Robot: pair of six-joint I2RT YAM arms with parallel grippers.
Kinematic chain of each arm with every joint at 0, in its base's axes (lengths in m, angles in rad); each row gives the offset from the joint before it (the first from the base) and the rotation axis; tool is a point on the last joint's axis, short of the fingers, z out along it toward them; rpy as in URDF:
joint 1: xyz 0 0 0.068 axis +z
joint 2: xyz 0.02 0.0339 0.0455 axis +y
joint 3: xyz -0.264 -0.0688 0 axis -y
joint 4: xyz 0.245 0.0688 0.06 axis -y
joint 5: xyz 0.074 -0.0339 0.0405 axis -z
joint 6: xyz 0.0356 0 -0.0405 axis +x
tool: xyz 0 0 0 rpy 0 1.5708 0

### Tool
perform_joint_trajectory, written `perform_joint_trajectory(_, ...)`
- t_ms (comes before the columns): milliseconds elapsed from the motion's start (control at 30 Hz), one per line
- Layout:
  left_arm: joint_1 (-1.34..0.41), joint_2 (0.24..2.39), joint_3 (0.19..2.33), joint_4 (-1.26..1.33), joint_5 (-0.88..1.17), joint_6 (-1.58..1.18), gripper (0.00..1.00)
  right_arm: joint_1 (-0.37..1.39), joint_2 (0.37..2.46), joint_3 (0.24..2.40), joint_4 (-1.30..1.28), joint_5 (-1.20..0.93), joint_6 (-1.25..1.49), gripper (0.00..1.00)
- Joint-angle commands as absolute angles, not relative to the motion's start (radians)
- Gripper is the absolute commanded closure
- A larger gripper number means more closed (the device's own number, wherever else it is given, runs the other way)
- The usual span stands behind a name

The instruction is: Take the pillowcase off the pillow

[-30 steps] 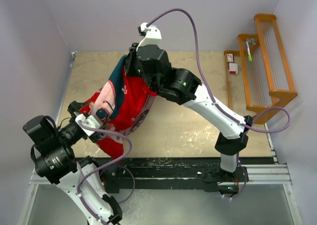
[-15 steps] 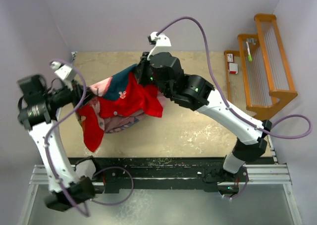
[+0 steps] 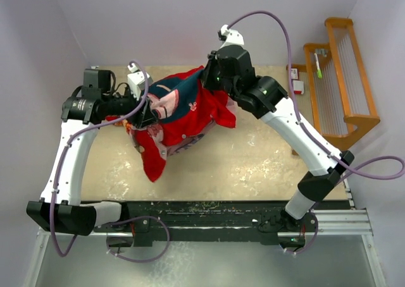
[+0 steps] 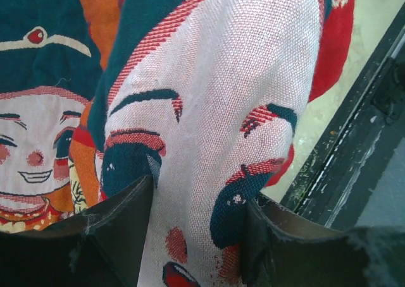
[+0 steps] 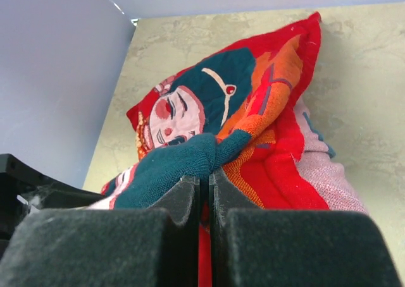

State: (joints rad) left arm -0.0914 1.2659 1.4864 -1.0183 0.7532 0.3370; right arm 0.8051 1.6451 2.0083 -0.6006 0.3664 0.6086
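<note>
Red pillowcase (image 3: 190, 119), cartoon faces, right fingers (image 5: 171, 236) pinching

We're seeing the left arm (image 3: 69, 146) and right arm (image 3: 304, 135) showing white shells broken by black joint housings. A purple cable (image 3: 261, 12) is looping off each, a small white camera block (image 3: 231, 35) is capping each wrist, and the right gripper (image 5: 204, 186) fingers (image 5: 180, 201) are looking matte charcoal.

pillowcase (image 3: 186, 113) | bunched, red | between left gripper (image 3: 144, 113), right gripper (image 3: 212, 79)
</note>
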Motion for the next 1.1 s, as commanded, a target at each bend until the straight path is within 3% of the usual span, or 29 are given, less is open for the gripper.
perform_joint_trajectory(0,-0.133,1.245,1.501,-0.947,0.677,0.385,0.4,0.808,1.654,2.12,-0.484,0.352,0.576,1.0)
perform_joint_trajectory(67,-0.139,1.216,1.477,-0.925,0.65,0.403,0.3,0.809,1.66,2.105,-0.459,0.338,0.59,1.0)
perform_joint_trajectory(167,-0.139,1.148,1.438,-0.866,0.576,0.412,0.28,0.811,1.678,2.111,-0.422,0.312,0.618,1.0)
perform_joint_trajectory(200,-0.139,1.117,1.419,-0.827,0.523,0.4,0.21,0.813,1.687,2.124,-0.419,0.305,0.626,1.0)
perform_joint_trajectory(233,-0.14,1.087,1.403,-0.767,0.488,0.389,0.05,0.816,1.699,2.14,-0.42,0.306,0.634,1.0)
perform_joint_trajectory(267,-0.14,1.055,1.396,-0.739,0.475,0.388,0.0,0.82,1.711,2.164,-0.428,0.315,0.641,1.0)
perform_joint_trajectory(533,-0.14,1.058,1.599,-0.937,0.773,0.369,0.01,0.875,1.865,2.427,-0.521,0.416,0.705,1.0)
perform_joint_trajectory(633,-0.144,1.043,1.577,-0.965,0.843,0.321,0.01,0.9,1.904,2.494,-0.537,0.457,0.719,1.0)
perform_joint_trajectory(800,-0.162,0.936,1.383,-1.01,0.802,0.42,0.0,0.917,1.914,2.509,-0.505,0.488,0.755,1.0)
perform_joint_trajectory(1067,-0.164,0.867,1.16,-0.839,0.574,0.47,0.03,0.961,1.915,2.506,-0.437,0.462,0.786,1.0)
